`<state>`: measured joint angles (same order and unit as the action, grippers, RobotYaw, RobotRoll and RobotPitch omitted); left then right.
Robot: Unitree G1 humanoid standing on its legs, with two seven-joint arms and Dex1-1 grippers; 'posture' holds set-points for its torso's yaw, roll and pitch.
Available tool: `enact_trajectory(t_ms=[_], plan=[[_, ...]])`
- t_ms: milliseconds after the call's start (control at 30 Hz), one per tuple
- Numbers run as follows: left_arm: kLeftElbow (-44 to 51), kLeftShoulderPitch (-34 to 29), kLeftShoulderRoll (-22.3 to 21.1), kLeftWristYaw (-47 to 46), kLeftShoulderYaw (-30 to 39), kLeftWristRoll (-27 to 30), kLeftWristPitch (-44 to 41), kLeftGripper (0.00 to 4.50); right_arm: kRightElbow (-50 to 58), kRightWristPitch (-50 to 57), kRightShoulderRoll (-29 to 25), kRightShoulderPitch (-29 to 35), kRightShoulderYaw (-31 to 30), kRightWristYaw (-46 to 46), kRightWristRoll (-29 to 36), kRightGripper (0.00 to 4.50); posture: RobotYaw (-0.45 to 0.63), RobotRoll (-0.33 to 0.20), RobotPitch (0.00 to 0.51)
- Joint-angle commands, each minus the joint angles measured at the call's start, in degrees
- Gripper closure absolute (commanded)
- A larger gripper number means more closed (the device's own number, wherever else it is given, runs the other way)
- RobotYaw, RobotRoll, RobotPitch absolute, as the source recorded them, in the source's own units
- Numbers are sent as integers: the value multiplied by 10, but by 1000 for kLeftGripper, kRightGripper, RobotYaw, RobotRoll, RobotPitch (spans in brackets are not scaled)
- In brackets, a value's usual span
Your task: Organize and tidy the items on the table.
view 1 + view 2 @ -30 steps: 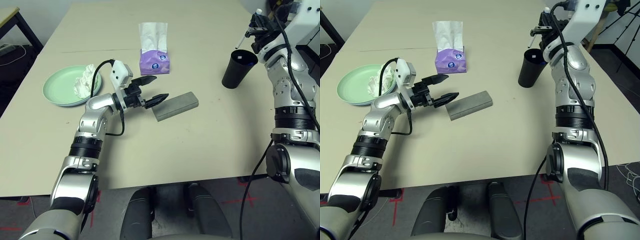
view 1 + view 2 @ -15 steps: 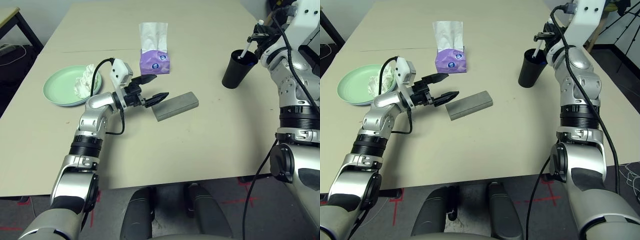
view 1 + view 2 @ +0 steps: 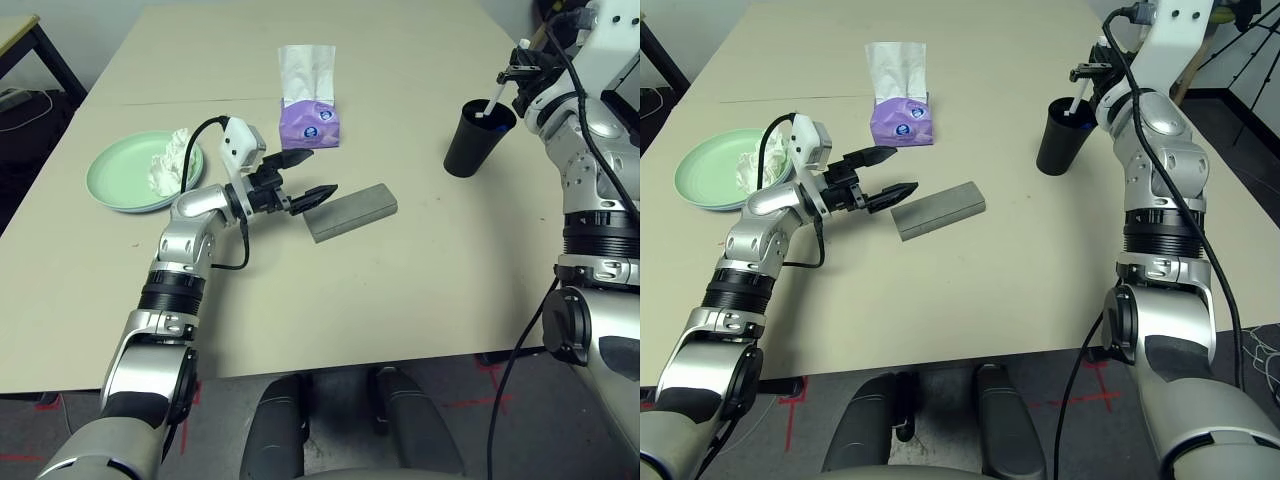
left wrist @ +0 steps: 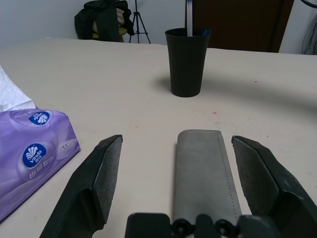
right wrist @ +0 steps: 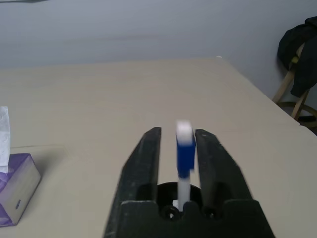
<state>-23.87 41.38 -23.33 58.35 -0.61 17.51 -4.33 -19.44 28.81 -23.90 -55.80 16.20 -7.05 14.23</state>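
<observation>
At the upper right of the frame, the right pincer [image 5: 177, 132] is parted around a white, blue-tipped pen [image 5: 185, 154], with a gap on one side. The pen's long axis is near upright, its lower end inside the black cup [image 3: 468, 150], which stands on the beige tabletop [image 3: 300, 310]. Something blue also shows inside the cup. The next move probably calls for drawing the right pincer clear without tipping the cup.

At centre, the left pincer [image 3: 322, 172] is spread wide and empty, nearer the grey glasses case [image 3: 355, 212], whose long axis slants from lower left to upper right. At the upper left, a pale green plate [image 3: 115, 175] holds a crumpled white tissue [image 3: 166, 172]. A purple tissue pack [image 3: 310, 126] lies at upper centre.
</observation>
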Motion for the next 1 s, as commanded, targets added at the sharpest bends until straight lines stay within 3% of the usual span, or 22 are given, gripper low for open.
enact_trajectory(t_ms=[33,133,167,433,533,633,767,1000], plan=[[-7,5,2,1,-4,-8,6,0,17,13,-3,1,0,3,1,1238,14,0,116],[-7,5,2,1,-4,-9,6,0,20,17,-3,2,0,3,1,145,15,0,116],[-7,5,2,1,-4,-9,6,0,20,18,-3,2,1,3,1,35,15,0,116],[-4,2,0,-2,-1,-9,5,0,24,-21,4,12,0,-29,13,35,15,0,115],[10,-5,4,-14,5,-2,-1,0,55,-99,11,58,-10,-125,41,35,16,0,116],[26,-16,9,-39,11,-2,-9,0,84,-124,19,107,-1,-161,64,35,13,0,115],[38,-31,36,-155,37,-27,14,0,84,-230,25,197,-6,-190,40,35,15,0,108],[72,-48,102,-433,119,-76,57,0,48,-307,48,288,-3,-138,3,35,49,0,102]])
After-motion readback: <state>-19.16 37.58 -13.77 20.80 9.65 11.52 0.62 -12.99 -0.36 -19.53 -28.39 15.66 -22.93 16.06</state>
